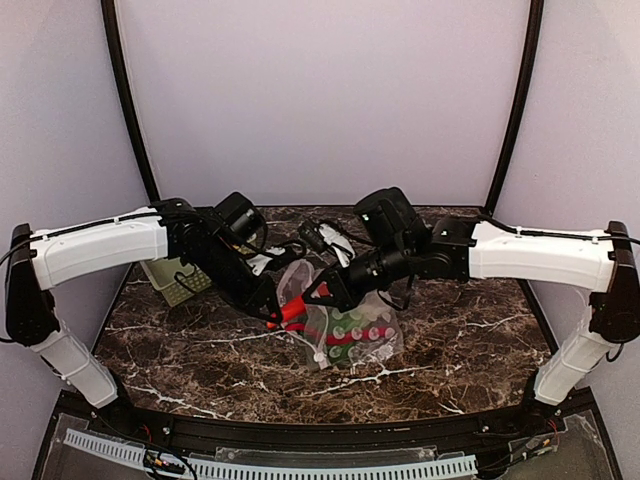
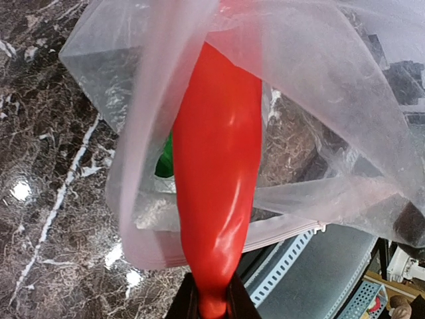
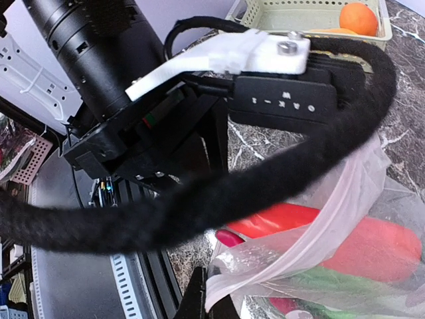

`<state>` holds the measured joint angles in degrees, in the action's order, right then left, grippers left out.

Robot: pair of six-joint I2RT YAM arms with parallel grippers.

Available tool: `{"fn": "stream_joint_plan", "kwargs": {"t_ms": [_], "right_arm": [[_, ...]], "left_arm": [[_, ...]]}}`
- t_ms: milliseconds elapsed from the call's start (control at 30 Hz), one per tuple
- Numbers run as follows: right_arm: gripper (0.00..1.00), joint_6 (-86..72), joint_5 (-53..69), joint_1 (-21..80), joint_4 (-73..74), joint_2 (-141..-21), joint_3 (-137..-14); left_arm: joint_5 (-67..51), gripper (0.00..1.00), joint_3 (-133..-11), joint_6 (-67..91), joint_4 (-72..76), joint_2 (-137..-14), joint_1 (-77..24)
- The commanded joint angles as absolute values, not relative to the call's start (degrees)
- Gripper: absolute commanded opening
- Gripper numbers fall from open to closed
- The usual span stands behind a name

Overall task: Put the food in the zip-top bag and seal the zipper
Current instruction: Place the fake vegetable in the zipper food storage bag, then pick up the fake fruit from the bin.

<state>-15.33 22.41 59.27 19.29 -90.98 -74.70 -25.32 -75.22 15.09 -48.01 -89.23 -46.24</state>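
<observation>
Left end effector (image 2: 212, 302): grasping the red chili (image 2: 216, 186), which reaches into the zip-top bag (image 2: 345, 106).
Right end effector (image 3: 209, 296): clenched on the bag's edge.
Basket (image 3: 299, 20): holds the orange fruit (image 3: 358, 18).

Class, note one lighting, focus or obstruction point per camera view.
Top external: evenly lit, sharp, soft sheen on the marble table. Left wrist: white glare spots on the marble, highlight on the red chili, hazy zip-top bag film. Right wrist: a black cable near the lens crosses the frame.

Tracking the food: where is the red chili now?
Top view, table centre: the red chili sits in the left gripper, its far end inside the zip-top bag that the right gripper pinches.
</observation>
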Motion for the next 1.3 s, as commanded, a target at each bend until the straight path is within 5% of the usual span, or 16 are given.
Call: {"fn": "stream_joint_plan", "kwargs": {"t_ms": [0,267,600,933,1267], "right_arm": [[0.00,-20.0,18.7,59.3,17.0,-90.7,-73.3],[0.00,-23.9,17.2,57.8,16.5,-90.7,-72.2],[0.00,-27.0,17.1,56.2,13.8,-89.2,-70.3],[0.00,-27.1,18.0,56.2,12.8,-89.1,-70.7],[0.00,-27.7,9.1,56.0,14.9,-85.6,-70.1]], "left_arm": [[-19.6,0.15,-73.2,14.9,-46.0,-85.8,-46.0],[-16.6,0.30,-69.8,15.3,-44.0,-82.4,-46.0],[-14.3,0.62,-63.3,19.9,-37.6,-73.3,-46.0],[-17.4,0.65,-50.6,34.6,-15.7,-69.6,-45.9],[-14.5,0.61,-54.4,31.0,-18.8,-69.3,-42.5]]}}
